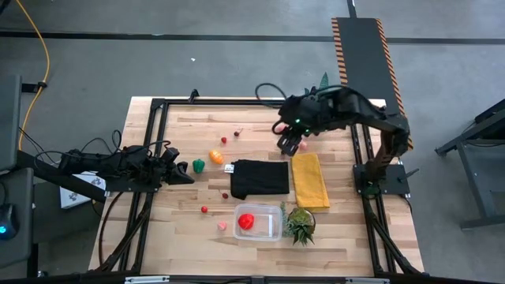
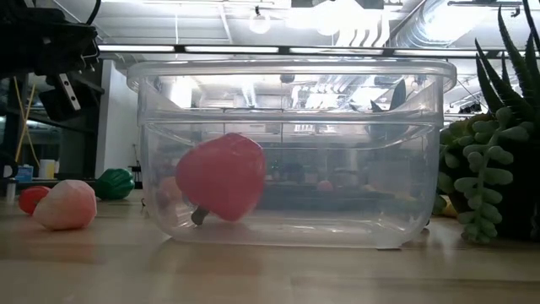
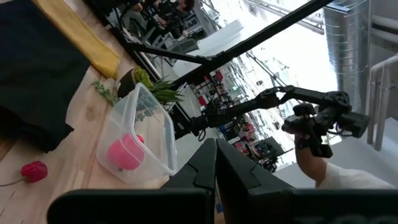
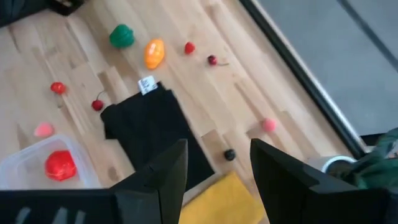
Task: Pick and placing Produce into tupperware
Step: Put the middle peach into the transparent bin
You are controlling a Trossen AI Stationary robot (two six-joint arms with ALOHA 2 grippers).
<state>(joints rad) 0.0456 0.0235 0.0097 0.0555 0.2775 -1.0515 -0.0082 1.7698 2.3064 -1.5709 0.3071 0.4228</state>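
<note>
Although a small white tag [image 4: 147,84] sits at a corner of the black cloth [image 1: 259,178], no writing on it can be read, and no brand shows anywhere. Over the far side of the wooden surface [image 1: 189,229], the right end effector [image 1: 289,145] hangs from a bent arm with its fingers [image 4: 163,175] parted and nothing between them, above a dark berry [image 4: 229,154] and a pink one [image 4: 268,125]. At the surface's left edge the left arm lies low, its left end effector [image 1: 184,177] closed on nothing, just beside the green produce [image 1: 198,166] and near the orange piece [image 1: 215,157]. Near the front edge, the clear tupperware [image 1: 259,234] holds the larger red produce [image 1: 246,222], with a yellow cloth [image 1: 310,180] and a potted plant [image 1: 300,226] to its right. Small red and pink pieces lie scattered left of the tub.
</note>
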